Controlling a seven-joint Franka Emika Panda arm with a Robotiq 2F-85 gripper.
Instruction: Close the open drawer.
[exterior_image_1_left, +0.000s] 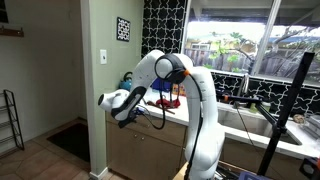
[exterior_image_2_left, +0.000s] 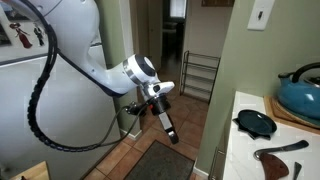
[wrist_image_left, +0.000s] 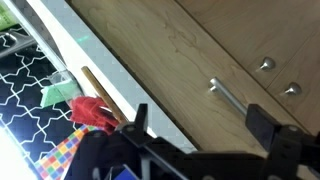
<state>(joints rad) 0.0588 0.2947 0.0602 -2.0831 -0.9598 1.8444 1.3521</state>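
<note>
In the wrist view my gripper (wrist_image_left: 200, 116) is open and empty, its two black fingers spread wide in front of light-tan wood. The band of wood just under the pale countertop edge looks like the drawer (wrist_image_left: 150, 55). I cannot tell from here how far out it stands. A metal bar handle (wrist_image_left: 235, 100) and two round knobs (wrist_image_left: 265, 65) sit on the wood past my fingers. In both exterior views the white arm reaches down beside the counter, with the gripper (exterior_image_1_left: 120, 106) (exterior_image_2_left: 166, 128) at cabinet height. The drawer is seen edge-on in one of them.
The countertop (exterior_image_2_left: 240, 150) carries a teal kettle (exterior_image_2_left: 300, 90), a black pan (exterior_image_2_left: 255, 122) and a brown-handled tool (exterior_image_2_left: 280, 152). A red cloth (wrist_image_left: 92, 112) and black-and-white patterned tiles (wrist_image_left: 25, 85) show beside the counter edge. A metal rack (exterior_image_2_left: 200, 75) stands in the hallway.
</note>
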